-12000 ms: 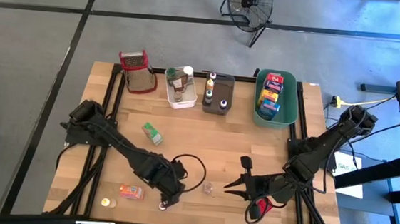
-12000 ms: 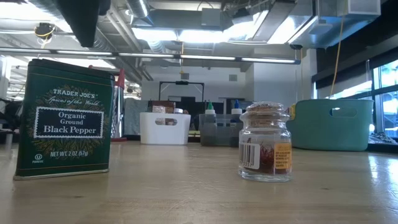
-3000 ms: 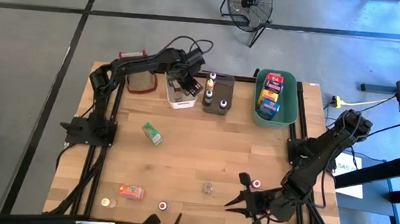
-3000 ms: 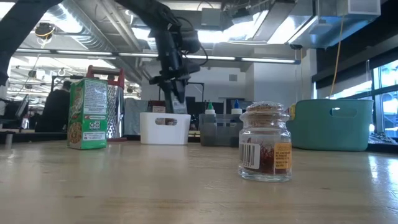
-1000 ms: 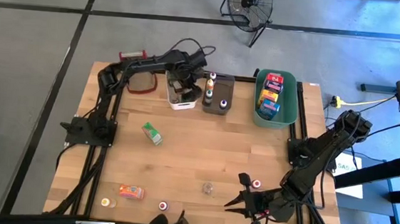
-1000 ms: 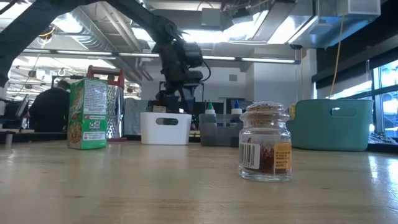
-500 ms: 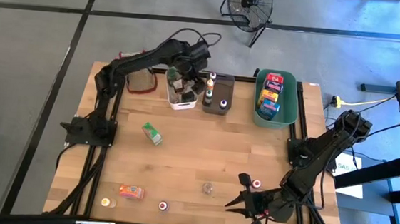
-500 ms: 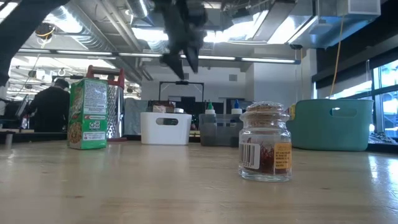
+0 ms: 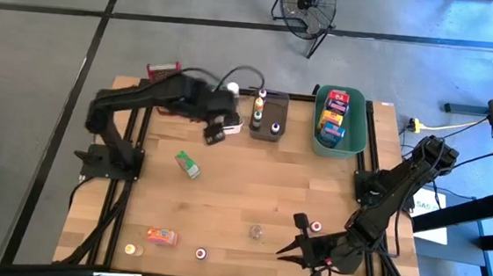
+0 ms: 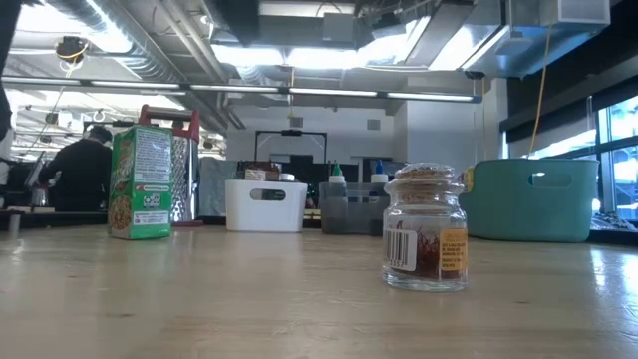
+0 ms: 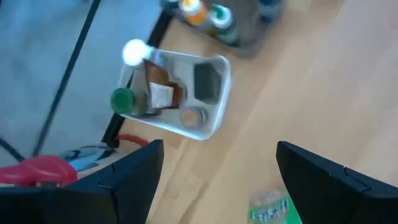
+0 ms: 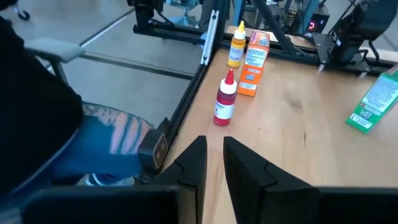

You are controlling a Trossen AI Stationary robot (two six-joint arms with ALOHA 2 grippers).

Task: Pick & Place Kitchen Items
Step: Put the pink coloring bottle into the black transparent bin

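Observation:
My left gripper [image 9: 214, 135] hangs open and empty above the table, just in front of the white tub [image 11: 177, 93] of small bottles and jars. My right gripper [image 12: 214, 155] is slightly open and empty, low over the table's near right part [image 9: 292, 235]. Loose kitchen items rest on the wood. A green box [image 9: 188, 164] lies left of centre. An orange box [image 9: 162, 235], a yellow bottle [image 9: 134, 250] and a red-capped bottle [image 9: 202, 254] are near the front edge. A glass spice jar [image 10: 426, 227] stands upright on its base.
Along the far edge stand the white tub [image 9: 224, 120], a grey tub [image 9: 267, 122] with bottles and a green tub [image 9: 339, 121] with boxes. The red-topped grater [image 9: 163, 69] is at the far left. A red-capped item [image 9: 316, 225] sits by my right gripper. A person [image 10: 82, 175] is beyond the table.
My left gripper has risen from inside the white tub, climbing to the top edge of the low view. It then swung toward the table's near and left side while turning. It stays open and empty. The tub's contents remain in place.

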